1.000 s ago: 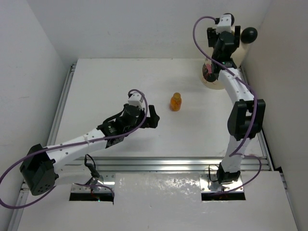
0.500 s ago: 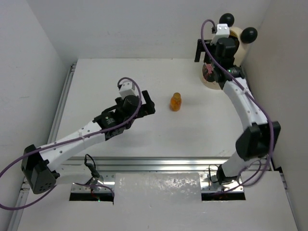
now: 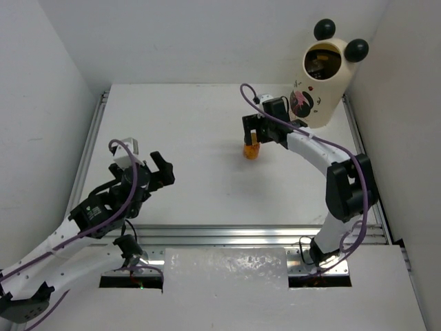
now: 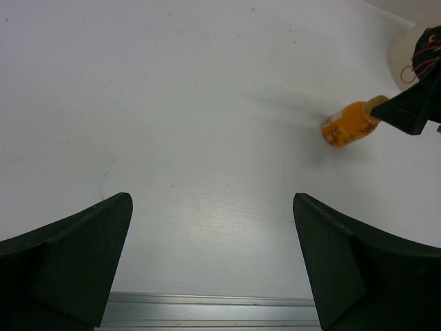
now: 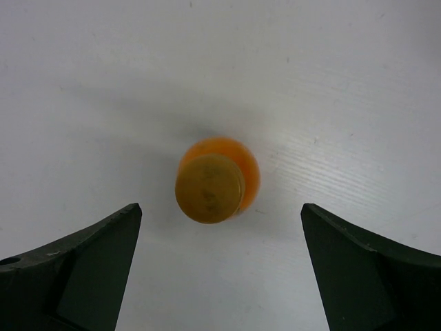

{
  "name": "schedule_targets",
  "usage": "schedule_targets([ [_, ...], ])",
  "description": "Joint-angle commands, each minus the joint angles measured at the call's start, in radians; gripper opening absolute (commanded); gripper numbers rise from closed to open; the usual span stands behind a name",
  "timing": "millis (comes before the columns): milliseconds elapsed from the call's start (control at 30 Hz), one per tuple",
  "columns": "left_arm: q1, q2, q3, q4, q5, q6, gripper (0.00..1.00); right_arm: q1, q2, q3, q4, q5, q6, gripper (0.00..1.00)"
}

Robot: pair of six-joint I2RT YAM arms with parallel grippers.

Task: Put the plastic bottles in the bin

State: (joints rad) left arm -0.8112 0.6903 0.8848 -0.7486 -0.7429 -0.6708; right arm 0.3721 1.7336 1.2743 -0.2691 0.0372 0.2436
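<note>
One orange bottle (image 3: pixel 251 151) stands upright on the white table, left of the bin (image 3: pixel 318 96). It is the only bottle I see on the table. My right gripper (image 3: pixel 254 133) is open and hovers right over it. In the right wrist view the bottle (image 5: pixel 215 181) shows cap-up just ahead of the open, empty gripper (image 5: pixel 220 207). My left gripper (image 3: pixel 159 172) is open and empty at the near left. In the left wrist view the gripper (image 4: pixel 212 200) frames bare table, with the orange bottle (image 4: pixel 349 125) far right. The bin's opening (image 3: pixel 323 61) shows something orange-brown inside.
A metal rail (image 3: pixel 227 234) runs along the table's near edge, and another (image 3: pixel 91 148) along the left side. White walls close in at the back and both sides. The bin's two black ball ears (image 3: pixel 357 49) stick up by the right wall.
My right arm swung from over the bin down and left to above the orange bottle, uncovering the bin. My left arm pulled back toward the near left.
</note>
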Motion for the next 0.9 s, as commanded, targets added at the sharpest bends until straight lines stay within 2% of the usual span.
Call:
schedule_targets([
  [0, 0.000, -0.018, -0.041, 0.054, 0.046, 0.103, 1.00, 0.005, 0.018, 0.023, 0.057, -0.020, -0.004, 0.97],
  [133, 0.000, 0.018, -0.044, 0.058, 0.074, 0.126, 1.00, 0.005, 0.096, 0.053, 0.047, -0.033, -0.006, 0.94],
  [233, 0.000, 0.052, -0.040, 0.049, 0.080, 0.128, 1.00, 0.005, 0.135, 0.062, 0.027, -0.033, -0.001, 0.78],
  [267, 0.000, 0.057, -0.038, 0.046, 0.080, 0.128, 1.00, 0.005, 0.135, 0.057, 0.025, -0.033, 0.000, 0.65],
  [333, 0.000, 0.064, -0.038, 0.052, 0.089, 0.132, 1.00, 0.010, 0.113, 0.034, 0.030, -0.028, 0.002, 0.59],
  [367, 0.000, 0.064, -0.040, 0.055, 0.096, 0.135, 1.00, 0.011, 0.103, 0.027, 0.047, -0.022, -0.003, 0.49],
  [433, 0.000, 0.060, -0.043, 0.063, 0.103, 0.145, 1.00, 0.013, 0.075, 0.016, 0.062, -0.033, -0.027, 0.39],
  [467, 0.000, 0.058, -0.043, 0.064, 0.109, 0.146, 1.00, 0.013, 0.066, 0.020, 0.071, -0.033, -0.038, 0.26],
  [567, 0.000, 0.051, -0.044, 0.069, 0.120, 0.151, 1.00, 0.013, 0.000, 0.028, 0.080, -0.033, -0.070, 0.24],
  [667, 0.000, 0.037, -0.052, 0.078, 0.137, 0.155, 1.00, 0.011, -0.089, 0.063, 0.068, 0.035, -0.128, 0.25],
  [733, 0.000, 0.029, -0.058, 0.095, 0.163, 0.169, 1.00, -0.010, -0.092, 0.167, 0.018, 0.153, -0.200, 0.26],
  [867, 0.000, 0.029, -0.060, 0.100, 0.189, 0.175, 1.00, -0.094, -0.039, 0.412, -0.065, 0.266, -0.214, 0.28],
])
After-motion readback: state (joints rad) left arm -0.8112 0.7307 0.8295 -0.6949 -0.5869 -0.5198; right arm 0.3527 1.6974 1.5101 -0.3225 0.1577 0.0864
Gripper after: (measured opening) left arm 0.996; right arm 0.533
